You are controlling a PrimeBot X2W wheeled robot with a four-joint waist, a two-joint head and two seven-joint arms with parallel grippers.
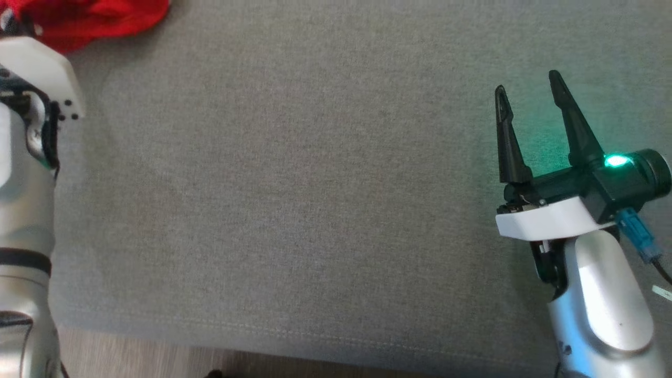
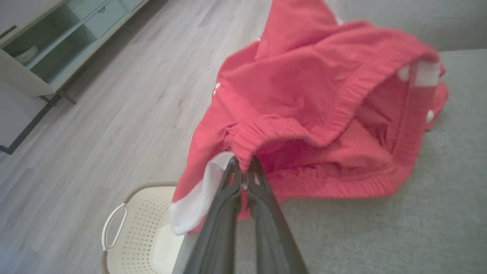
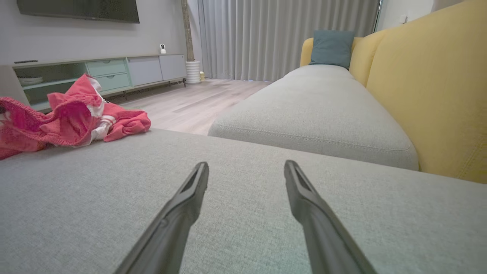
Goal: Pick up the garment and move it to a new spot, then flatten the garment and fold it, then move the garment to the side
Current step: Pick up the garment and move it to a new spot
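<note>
Grey cushion (image 1: 315,184): left end effector (image 2: 244,166) pinches garment (image 2: 304,87); right end effector (image 1: 528,83) spread.

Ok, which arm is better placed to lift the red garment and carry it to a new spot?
Left. The left hand is shut on the ribbed edge of the red garment. The right hand stands open over the grey cushion, far from it.

home living room: grey sofa (image 3: 312,114), wall tv (image 3: 76,9), low cabinet (image 3: 114,72), curtains (image 3: 285,38)
</note>
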